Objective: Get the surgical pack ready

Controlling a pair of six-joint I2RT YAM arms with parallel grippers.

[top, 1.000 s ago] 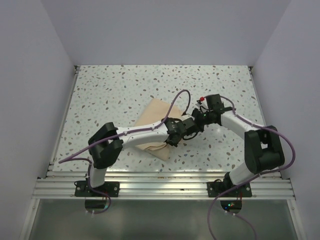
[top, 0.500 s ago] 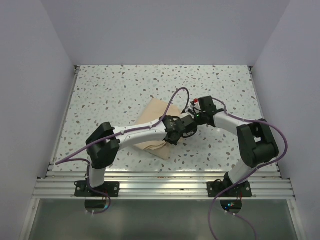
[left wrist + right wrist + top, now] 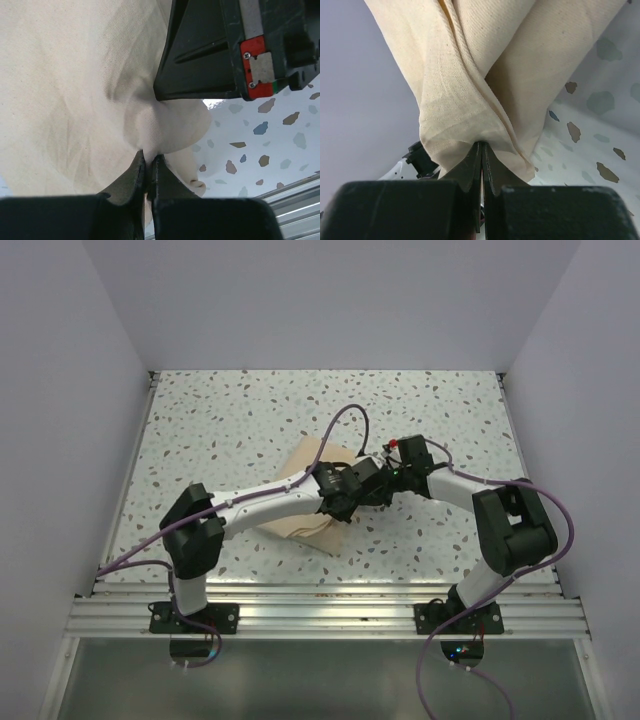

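The surgical pack's tan wrap sheet [image 3: 298,528] lies folded at the middle of the speckled table, mostly under my left arm. Both grippers meet at its right corner. My left gripper [image 3: 352,490] is shut on a pinch of the cloth [image 3: 65,100], which bunches up right at its fingertips [image 3: 141,162]. My right gripper [image 3: 386,478] is shut on a neighbouring fold, and the cloth [image 3: 485,65] hangs in creases from its tips [image 3: 476,150]. The right gripper's black body [image 3: 215,55] sits just beyond the left one's pinch. Whatever lies inside the wrap is hidden.
The speckled tabletop [image 3: 220,420] is bounded by white walls on three sides and an aluminium rail [image 3: 320,615] along the near edge. Purple cables loop over both arms. Part of the left arm [image 3: 417,156] shows behind the hanging cloth.
My right gripper has swung left to the wrap's corner and shut on it. The left gripper has shifted slightly up and away, still holding the cloth.
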